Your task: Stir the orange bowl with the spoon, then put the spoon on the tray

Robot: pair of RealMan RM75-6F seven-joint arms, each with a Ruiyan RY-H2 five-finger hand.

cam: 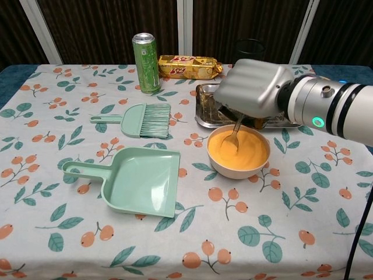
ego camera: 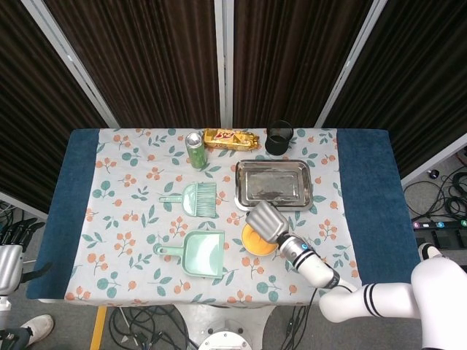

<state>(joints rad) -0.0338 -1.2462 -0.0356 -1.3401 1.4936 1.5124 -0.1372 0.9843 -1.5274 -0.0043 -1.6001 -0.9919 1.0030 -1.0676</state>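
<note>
Pointing steeply down into the orange bowl (cam: 239,153), spoon (cam: 233,135) clamped in right robot hand (cam: 252,90).

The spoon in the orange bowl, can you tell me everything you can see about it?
The spoon looks like thin, shiny metal. Only its lower handle and scoop end show; the top is hidden inside the right hand, which grips it from above. It hangs almost upright, tilted a little, with its tip dipped into the orange filling of the orange bowl. The bowl sits on the flowery tablecloth, just in front of the metal tray.
</note>
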